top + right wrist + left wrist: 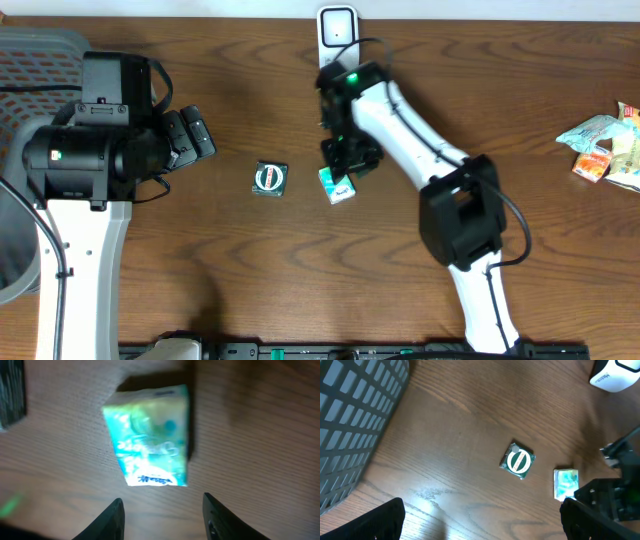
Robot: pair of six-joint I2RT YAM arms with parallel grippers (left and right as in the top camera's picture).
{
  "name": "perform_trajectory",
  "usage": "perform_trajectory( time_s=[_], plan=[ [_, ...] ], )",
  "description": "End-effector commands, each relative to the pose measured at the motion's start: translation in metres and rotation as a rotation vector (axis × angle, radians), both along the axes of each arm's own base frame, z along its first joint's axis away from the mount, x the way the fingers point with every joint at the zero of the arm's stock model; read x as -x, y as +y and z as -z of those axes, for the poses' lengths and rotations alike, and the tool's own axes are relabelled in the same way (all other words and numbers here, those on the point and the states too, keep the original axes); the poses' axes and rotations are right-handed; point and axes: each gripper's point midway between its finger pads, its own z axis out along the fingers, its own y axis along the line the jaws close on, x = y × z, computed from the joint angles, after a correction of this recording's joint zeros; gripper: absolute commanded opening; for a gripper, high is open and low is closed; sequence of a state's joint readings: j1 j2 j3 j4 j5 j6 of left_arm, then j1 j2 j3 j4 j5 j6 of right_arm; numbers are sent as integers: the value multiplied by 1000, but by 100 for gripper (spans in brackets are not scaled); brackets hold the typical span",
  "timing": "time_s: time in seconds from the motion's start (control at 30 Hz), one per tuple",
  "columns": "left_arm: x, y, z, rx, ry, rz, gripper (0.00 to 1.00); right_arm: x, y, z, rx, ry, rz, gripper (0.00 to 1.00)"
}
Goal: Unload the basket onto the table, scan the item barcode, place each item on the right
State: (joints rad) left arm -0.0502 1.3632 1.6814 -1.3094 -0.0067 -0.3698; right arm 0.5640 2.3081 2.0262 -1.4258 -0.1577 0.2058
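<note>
Our right gripper (162,506) has its jaws apart with nothing between them. The teal packet (150,440) lies flat on the table just beyond the fingertips. That wrist view is blurred, so we cannot read the packet's print or pick out a barcode. From overhead, the right gripper (345,160) covers the packet's far end and only the near part of the teal packet (339,188) shows.

Our left gripper (482,512) is spread wide and empty, and only the two dark finger ends enter its own view.

We count two small items mid-table: the teal packet and, near it on the left, one dark square packet (270,178) with a round green-and-white mark. There is one white scanner (338,28) at the far edge, its near end hidden by the right gripper. One grey mesh basket (40,55) is cropped at the left. The crumpled wrappers (605,148) at the right edge are too bunched to count.

The brown wood-grain table (480,80) is in every view, and from overhead a pale strip shows beyond its far edge.
</note>
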Motion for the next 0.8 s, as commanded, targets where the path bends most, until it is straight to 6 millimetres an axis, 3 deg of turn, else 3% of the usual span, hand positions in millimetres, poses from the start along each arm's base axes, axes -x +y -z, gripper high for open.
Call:
perform_trajectory(
  time_s=[0.0,0.2,0.4,0.77],
  plan=[
    [1,3,-2,-5,-4,-20,98,-4,2,-7,144,-140,-123,47],
    [1,3,-2,-5,-4,-19,98,-1,17,0,296,-300,-189,52],
    [1,3,-2,-5,-4,-20,98,3,31,8,330,-376,-194,52],
    [1,3,-2,-5,-4,-20,98,7,25,39,356,-400,-148,43]
  ],
)
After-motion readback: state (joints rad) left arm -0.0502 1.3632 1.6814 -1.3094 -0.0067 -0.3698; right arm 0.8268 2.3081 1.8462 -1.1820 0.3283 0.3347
